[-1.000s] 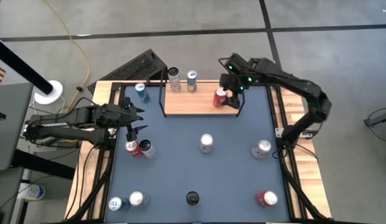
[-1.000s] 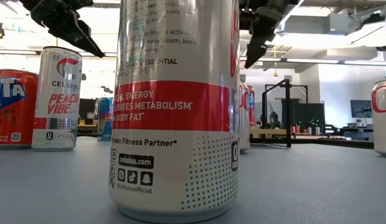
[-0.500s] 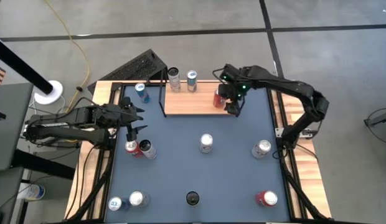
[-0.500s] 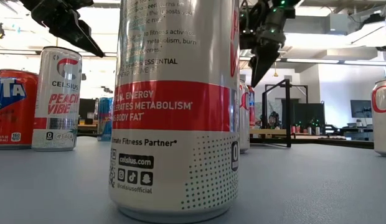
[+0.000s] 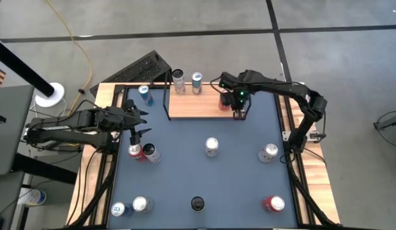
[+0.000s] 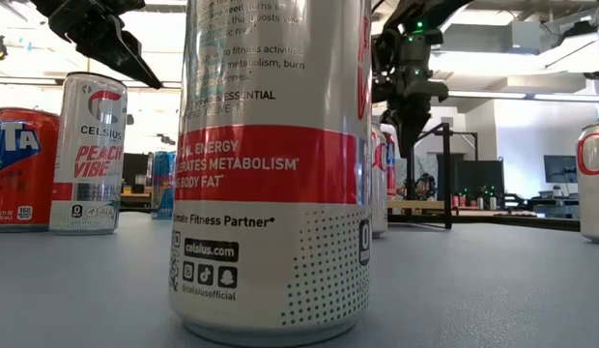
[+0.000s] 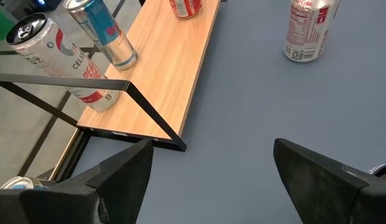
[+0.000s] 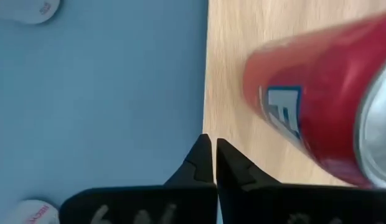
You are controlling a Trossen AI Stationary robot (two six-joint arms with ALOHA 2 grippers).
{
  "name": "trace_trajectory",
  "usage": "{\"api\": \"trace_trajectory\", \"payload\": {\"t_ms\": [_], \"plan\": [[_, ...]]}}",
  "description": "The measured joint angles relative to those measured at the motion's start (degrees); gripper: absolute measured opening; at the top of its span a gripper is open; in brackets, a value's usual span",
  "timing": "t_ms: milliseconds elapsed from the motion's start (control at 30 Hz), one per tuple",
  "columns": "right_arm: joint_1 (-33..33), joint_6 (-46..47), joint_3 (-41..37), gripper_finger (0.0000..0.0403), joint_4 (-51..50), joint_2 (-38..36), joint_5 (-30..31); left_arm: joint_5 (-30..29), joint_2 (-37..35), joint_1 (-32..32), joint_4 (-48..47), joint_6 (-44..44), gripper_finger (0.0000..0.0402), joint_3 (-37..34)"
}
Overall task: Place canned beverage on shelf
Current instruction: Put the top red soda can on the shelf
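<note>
The shelf (image 5: pixel 191 106), a light-wood board with black wire uprights, lies at the table's far edge. A silver can (image 7: pixel 56 56), a blue can (image 7: pixel 106 31) and a red can (image 8: pixel 317 93) stand upright on it by their bases. My right gripper (image 8: pixel 212 155) points straight down, shut and holding nothing, over the board's near edge just beside the red can (image 5: pixel 224 100); a gap shows between fingers and can. It also shows in the low view, my right gripper (image 6: pixel 408 135). My left gripper (image 5: pixel 137 124) waits open at the table's left, above the blue mat (image 7: pixel 255 112).
Several more cans stand on the blue mat: mid-table (image 5: pixel 212 147), right (image 5: pixel 268 152), near right (image 5: pixel 273 203), two at the left (image 5: pixel 142 152), two near left (image 5: pixel 139 204). A blue can (image 5: pixel 145 94) stands left of the shelf. One can (image 6: pixel 270 164) fills the low view.
My right gripper has come down toward the shelf's near edge next to the red can, tipped until it points straight down, rolled a little, and shut on nothing. The red can has stayed upright on the board.
</note>
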Motion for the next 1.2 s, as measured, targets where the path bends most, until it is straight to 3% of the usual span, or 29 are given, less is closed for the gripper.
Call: {"api": "trace_trajectory", "payload": {"t_ms": [367, 733, 1033, 1200], "plan": [[-0.5, -1.8, 0.0, 0.0000, 6.2, -0.1, 3.8, -0.1, 0.0, 0.0, 0.0, 0.0, 0.0322, 0.0], [-0.9, -5.6, 0.0, 0.0000, 15.6, 0.0, 4.0, -0.1, 0.0, 0.0, 0.0, 0.1, 0.0322, 0.0], [-1.4, -6.1, 0.0, 0.0000, 6.6, -0.1, 2.5, -0.1, 0.0, 0.0, 0.0, 0.5, 0.0322, 0.0], [-2.8, -5.9, 0.0, 0.0000, 10.3, 0.0, 5.3, -0.1, 0.0, 0.0, 0.1, 0.7, 0.0322, 0.0]]}}
